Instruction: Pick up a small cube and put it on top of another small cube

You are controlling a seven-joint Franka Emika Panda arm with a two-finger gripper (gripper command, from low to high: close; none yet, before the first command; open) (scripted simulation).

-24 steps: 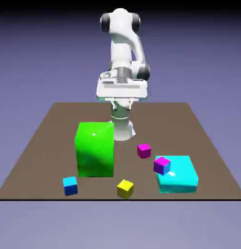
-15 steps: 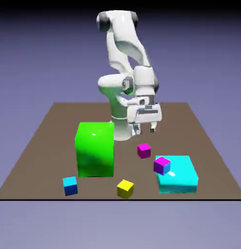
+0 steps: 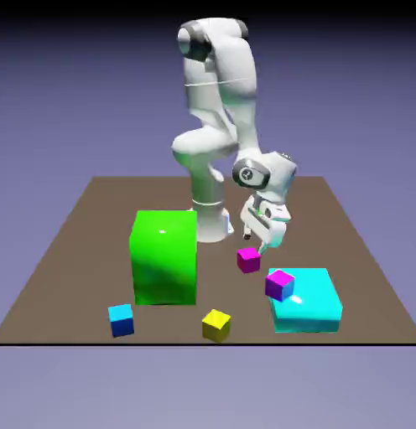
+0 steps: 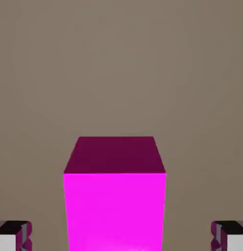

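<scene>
Standing wide open and holding nothing, the fingers [image 3: 255, 244] are hovering above the magenta cube [image 3: 249, 261], toward the worktop's [image 3: 69, 268] middle.

We identify the small task cube [image 3: 249, 261] as magenta throughout; in the hand view, we record one face as bright magenta and the adjoining face as dark maroon. We identify the second small cube [image 3: 279, 286] as two-toned: magenta top face, purple-violet side. We list the tall block [image 3: 165, 257] as bright green, shading to darker green toward its lower part, with a small pale highlight on top. We list the flat block [image 3: 304, 300] as cyan with a whitish highlight. We note one small cube [image 3: 121, 320] in blue, lighter on top, and one [image 3: 216, 326] in yellow, with darker yellow side faces. We specify the arm [image 3: 220, 92] as white with dark grey joint caps, the tabletop [image 3: 94, 251] as plain brown, and the backdrop [image 3: 69, 100] as blue-violet, darkening to black at the top.
</scene>
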